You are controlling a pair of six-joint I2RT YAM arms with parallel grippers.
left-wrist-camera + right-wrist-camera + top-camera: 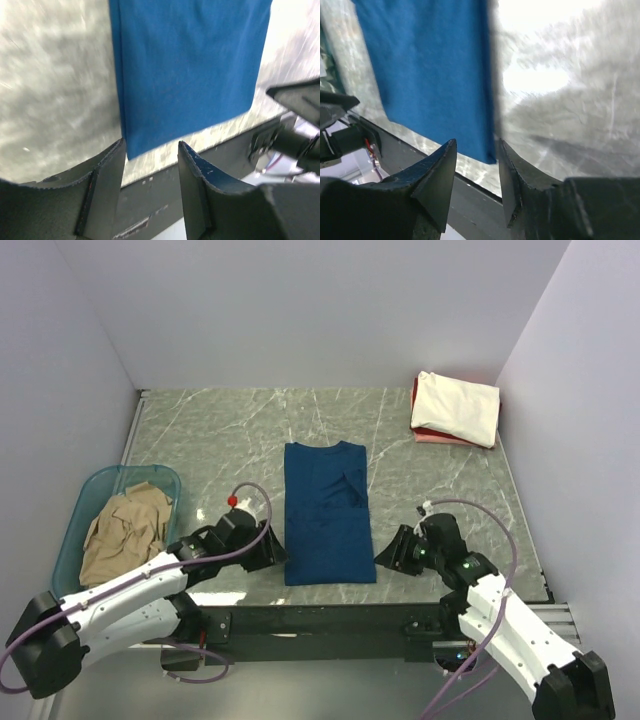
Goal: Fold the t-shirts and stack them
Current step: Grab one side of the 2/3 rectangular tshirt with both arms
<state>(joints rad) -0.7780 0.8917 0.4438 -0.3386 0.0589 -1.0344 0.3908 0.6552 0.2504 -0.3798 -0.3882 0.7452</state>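
A navy blue t-shirt (328, 512) lies flat on the marble table, folded into a long narrow strip with its collar to the far side. My left gripper (275, 545) sits at the strip's near left corner, and my right gripper (385, 552) at its near right corner. In the left wrist view the blue cloth (190, 70) ends just beyond my left gripper (151, 145), which is open and holds nothing. The right wrist view shows the cloth's corner (430, 70) just past my right gripper (476, 142), also open and holding nothing. A folded cream t-shirt (456, 407) rests on a red one (430, 435) at the back right.
A translucent teal tub (95, 485) at the left holds a crumpled tan t-shirt (125, 530). White walls close in the table on three sides. The table's dark front rail (320, 620) runs just on the near side of both grippers.
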